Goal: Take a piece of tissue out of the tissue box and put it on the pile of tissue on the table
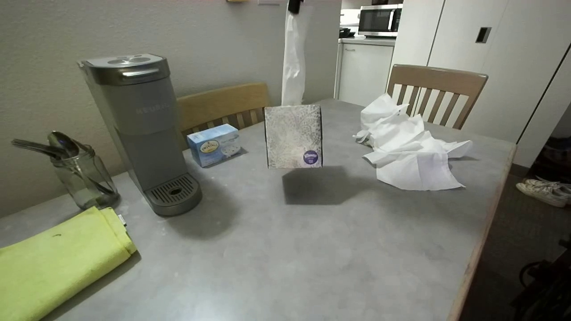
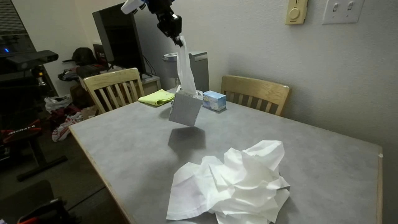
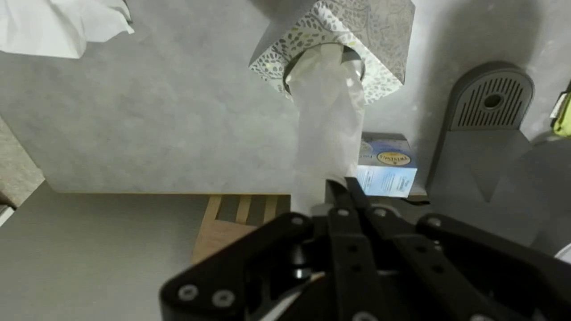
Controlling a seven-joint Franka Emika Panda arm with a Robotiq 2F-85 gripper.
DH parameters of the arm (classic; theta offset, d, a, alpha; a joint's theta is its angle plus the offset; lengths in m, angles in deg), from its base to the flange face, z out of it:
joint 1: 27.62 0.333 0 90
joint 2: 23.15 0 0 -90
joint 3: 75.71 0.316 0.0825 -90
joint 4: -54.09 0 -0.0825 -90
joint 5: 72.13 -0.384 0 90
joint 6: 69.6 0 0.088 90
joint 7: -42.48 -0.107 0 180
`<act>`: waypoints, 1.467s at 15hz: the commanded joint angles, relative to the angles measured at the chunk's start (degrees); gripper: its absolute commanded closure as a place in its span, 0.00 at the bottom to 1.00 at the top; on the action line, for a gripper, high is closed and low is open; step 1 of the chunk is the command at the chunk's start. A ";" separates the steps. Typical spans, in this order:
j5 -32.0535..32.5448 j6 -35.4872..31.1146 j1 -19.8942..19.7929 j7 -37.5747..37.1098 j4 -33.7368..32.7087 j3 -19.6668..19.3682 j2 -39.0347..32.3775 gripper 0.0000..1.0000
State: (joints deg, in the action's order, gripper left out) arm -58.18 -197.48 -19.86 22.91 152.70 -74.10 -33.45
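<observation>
My gripper point(image 3: 342, 182) is shut on a white tissue point(image 3: 328, 129). Its fingertips also show at the top in both exterior views point(image 1: 294, 6) point(image 2: 179, 41). The tissue point(image 1: 293, 67) point(image 2: 186, 67) stretches straight down, its lower end inside the opening of the patterned tissue box point(image 3: 379, 40). The tissue box point(image 1: 293, 137) point(image 2: 185, 109) hangs from the tissue above the table, tilted, with its shadow apart below it. The pile of crumpled white tissue point(image 1: 410, 147) point(image 2: 236, 183) lies on the table, and its edge shows in the wrist view point(image 3: 53, 26).
A grey coffee maker point(image 1: 147, 111), a blue tea box point(image 1: 214, 145), a glass jar with cutlery point(image 1: 84, 178) and a yellow-green cloth point(image 1: 58, 258) stand or lie on the grey table point(image 1: 290, 254). Wooden chairs point(image 1: 437, 82) point(image 2: 255, 88) stand at its edges.
</observation>
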 commanded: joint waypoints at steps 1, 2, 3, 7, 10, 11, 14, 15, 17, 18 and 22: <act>2.97 -1.64 0.05 -0.86 -0.34 -0.14 1.81 1.00; 3.06 -2.25 -0.16 -0.73 -0.05 -0.10 2.13 1.00; 2.75 -2.52 -0.31 -0.96 0.17 -0.08 2.13 1.00; 3.01 -3.68 -0.29 -1.10 0.31 -0.03 2.56 1.00; 3.64 -4.75 -0.31 -0.99 0.13 -0.15 2.54 1.00; 3.93 -4.99 -0.38 -0.86 0.08 -0.23 2.52 1.00; 5.00 -5.35 -0.91 -0.42 0.42 -0.69 2.92 1.00; 5.18 -5.57 -1.27 -0.09 0.82 -1.02 3.29 1.00; 5.12 -6.08 -2.17 0.57 1.65 -1.79 4.03 1.00; 4.81 -6.51 -2.87 1.22 2.34 -2.36 4.60 1.00; 2.67 -8.88 -6.86 6.36 4.75 -4.91 6.19 1.00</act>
State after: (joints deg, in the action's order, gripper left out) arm -54.15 -202.91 -23.67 24.92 153.21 -77.76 -29.97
